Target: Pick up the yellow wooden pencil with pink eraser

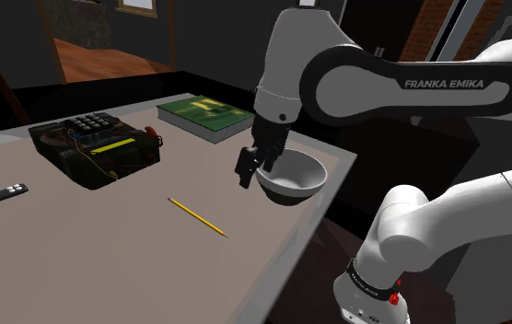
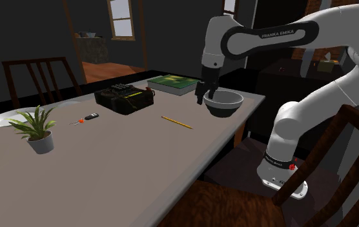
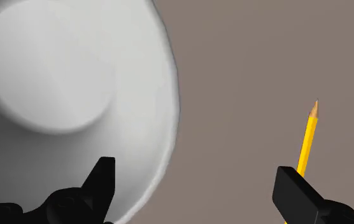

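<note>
So far, nothing of the pick is judged to be done. The yellow pencil (image 1: 197,217) is found lying flat on the grey table (image 1: 79,267), untouched and apart from everything else on it. The gripper (image 1: 248,168) is held in the air at the rim of the white bowl (image 1: 298,177), to one side of the pencil and clear of it. Its jaws are seen set wide apart in the wrist view, with only bare table and the bowl's edge between them. In that view the pencil's sharpened tip is shown just beyond one finger, on its outer side (the eraser end is out of view past the bottom edge). Nearly everything is judged to be left. The hand is to be shifted over the pencil, lowered, closed across the shaft and raised.
</note>
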